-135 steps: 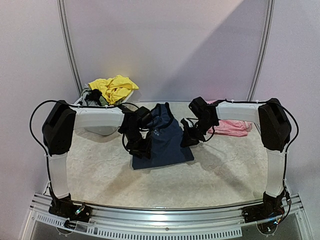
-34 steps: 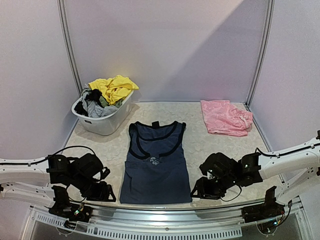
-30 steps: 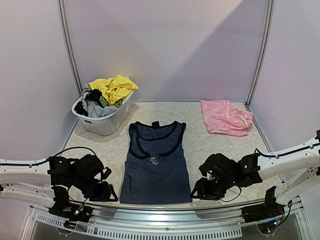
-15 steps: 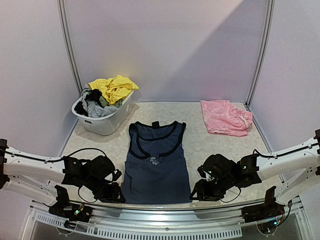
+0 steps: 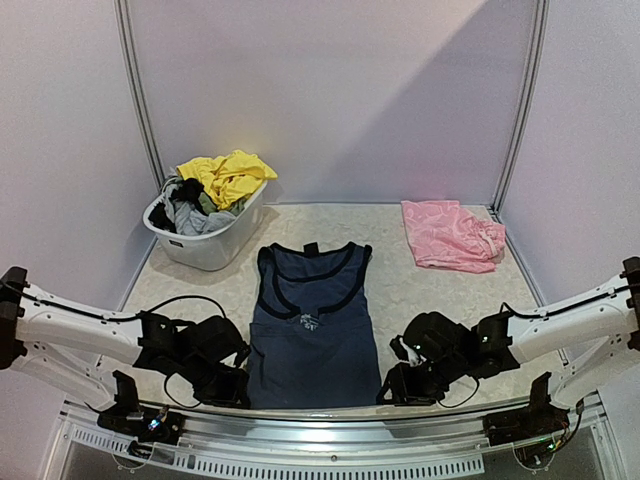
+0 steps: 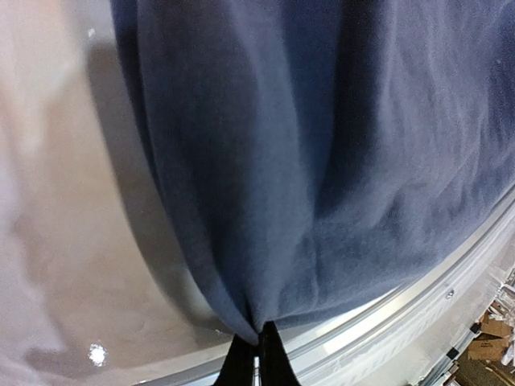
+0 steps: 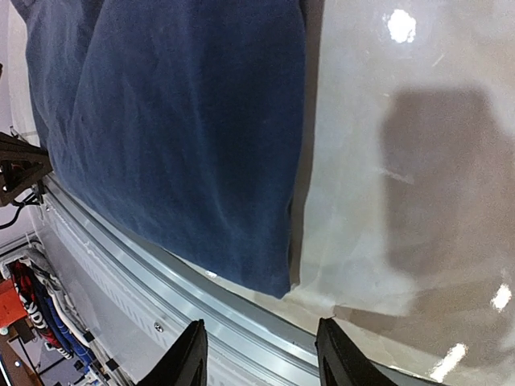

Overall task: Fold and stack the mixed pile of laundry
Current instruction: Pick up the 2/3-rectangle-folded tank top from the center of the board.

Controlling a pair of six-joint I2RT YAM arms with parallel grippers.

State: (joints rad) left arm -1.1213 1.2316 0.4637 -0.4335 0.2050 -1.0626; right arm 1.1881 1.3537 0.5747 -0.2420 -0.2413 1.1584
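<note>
Item: navy tank top [image 5: 312, 335]. We log the left gripper [image 6: 257, 346] pinching its hem corner; the right gripper [image 7: 259, 342] spread, the other corner just ahead of it.

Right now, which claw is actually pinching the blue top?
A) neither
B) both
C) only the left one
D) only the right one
C: in its own wrist view the left claw is shut, with the blue top gathered to a point at its tip, while the right claw stands open, just short of the other near corner.
</note>
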